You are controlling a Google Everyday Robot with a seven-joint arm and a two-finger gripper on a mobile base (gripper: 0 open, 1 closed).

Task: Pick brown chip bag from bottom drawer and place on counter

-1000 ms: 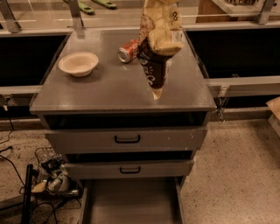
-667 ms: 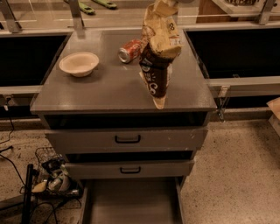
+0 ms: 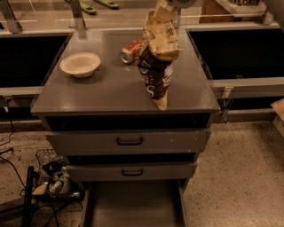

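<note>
Grey two-finger gripper point(image 3: 171, 3) is showing only in part at the very top edge of the camera view, above the back of the cabinet. It is holding the pale tan top end of the crinkly brown chip bag point(image 3: 155, 75), which is hanging straight down from it.

Directly below the gripper, the bag's dark brown middle with white lettering is facing the camera. Its pale pointed lower end is reaching down to the broad flat matte grey counter point(image 3: 111, 88), close to the front edge. Whether that tip is touching the surface cannot be told.

Just below and to the left of the gripper, a red soda can point(image 3: 130, 51) is lying on its side on the counter, right beside the bag. Farther left of the gripper, a shallow pale round bowl point(image 3: 80, 64) is sitting upright on the counter, well apart from the bag.

Far below the gripper, the wide grey metal bottom drawer point(image 3: 133, 204) is standing pulled out, showing a plain grey floor. Between it and the counter, two grey upper drawers, the top one point(image 3: 128, 141) and the middle one point(image 3: 132, 172), are each showing a black handle.

Below and far left of the gripper, a tangle of black cables and small clutter point(image 3: 55, 181) is lying on the speckled floor point(image 3: 239, 177).
</note>
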